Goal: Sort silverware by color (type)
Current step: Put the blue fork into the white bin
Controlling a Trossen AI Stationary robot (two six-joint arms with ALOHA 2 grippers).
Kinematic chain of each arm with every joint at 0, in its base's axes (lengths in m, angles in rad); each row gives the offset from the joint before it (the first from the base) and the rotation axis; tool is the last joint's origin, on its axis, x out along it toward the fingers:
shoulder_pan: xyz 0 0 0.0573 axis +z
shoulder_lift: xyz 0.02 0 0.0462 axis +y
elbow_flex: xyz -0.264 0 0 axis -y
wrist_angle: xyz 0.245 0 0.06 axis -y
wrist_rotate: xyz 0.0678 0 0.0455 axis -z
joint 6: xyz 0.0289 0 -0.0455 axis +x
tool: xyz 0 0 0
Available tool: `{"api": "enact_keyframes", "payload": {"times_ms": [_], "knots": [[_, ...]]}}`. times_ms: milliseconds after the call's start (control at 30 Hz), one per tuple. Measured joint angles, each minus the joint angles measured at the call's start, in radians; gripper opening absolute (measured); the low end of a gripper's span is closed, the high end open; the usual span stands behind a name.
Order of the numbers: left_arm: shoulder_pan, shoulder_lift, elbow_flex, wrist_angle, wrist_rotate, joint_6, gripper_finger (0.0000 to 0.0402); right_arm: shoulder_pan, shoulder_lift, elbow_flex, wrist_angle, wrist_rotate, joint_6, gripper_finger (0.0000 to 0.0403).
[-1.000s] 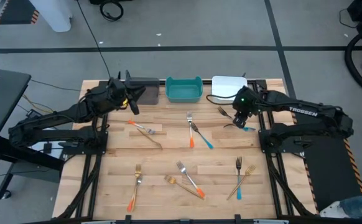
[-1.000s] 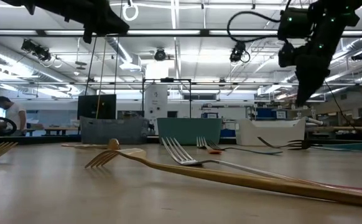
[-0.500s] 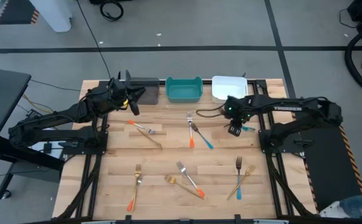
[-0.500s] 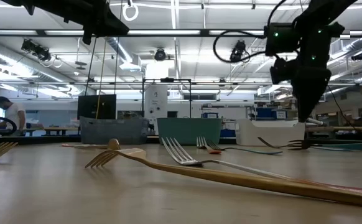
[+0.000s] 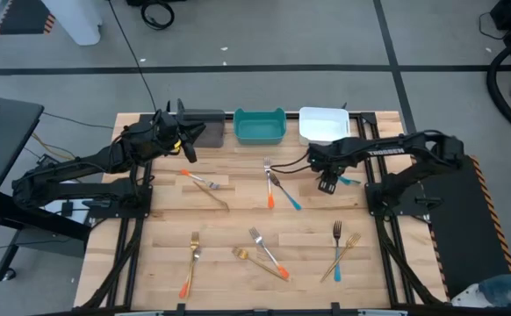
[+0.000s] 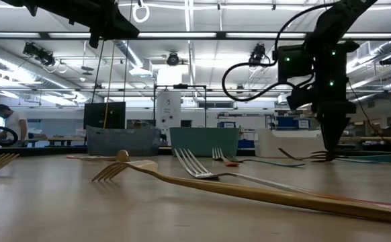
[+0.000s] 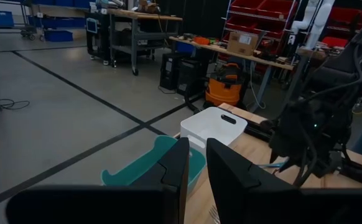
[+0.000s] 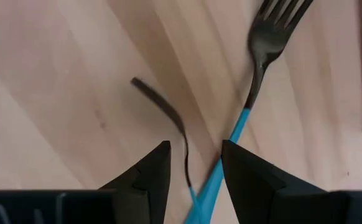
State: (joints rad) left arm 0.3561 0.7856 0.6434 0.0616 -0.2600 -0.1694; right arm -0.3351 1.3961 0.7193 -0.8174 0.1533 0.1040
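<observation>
Since the earlier frames my right arm has swung inward and gone lower; the left arm has not moved. The right hand (image 5: pixel 327 186) now hangs just over the bench (image 5: pixel 238 211), near the white bin (image 5: pixel 324 125), with its fingers (image 8: pixel 153 171) apart and nothing between them.

At the far edge stand the grey bin (image 5: pixel 205 127), the teal bin (image 5: pixel 260 127) and the white one. From above I see no fork inside any of them.

The right wrist view shows what the high view hides under the arm: a blue-handled fork (image 8: pixel 255 68) lying on the wood, crossed by a thin dark curved thing, directly ahead of the open fingers. The low view shows the hand's tips (image 6: pixel 334 138) close to the bench surface.

The left hand (image 5: pixel 188 151) is raised beside the grey bin; whether it is closed or holds something, I cannot tell.

The other forks (image 5: pixel 273 186) are scattered over the bench, orange, blue and gold ones mixed.

I can read "TROSSEN" on my right arm in the present frames.
</observation>
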Motion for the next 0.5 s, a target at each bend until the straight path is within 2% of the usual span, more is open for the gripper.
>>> {"api": "enact_keyframes", "payload": {"times_ms": [267,367,500], "knots": [[0.000,0.000,0.000,-0.002,0.000,0.001,0.0064,-0.002,0.095,0.000,0.062,0.047,0.000,0.0142],[0.000,0.000,0.000,-0.018,0.000,0.001,0.0064,-0.002,0.128,0.004,0.062,0.035,0.002,0.0116],[0.000,0.000,0.000,-0.046,0.000,0.000,0.0064,-0.002,0.136,0.006,0.062,0.003,0.034,0.0053]]}}
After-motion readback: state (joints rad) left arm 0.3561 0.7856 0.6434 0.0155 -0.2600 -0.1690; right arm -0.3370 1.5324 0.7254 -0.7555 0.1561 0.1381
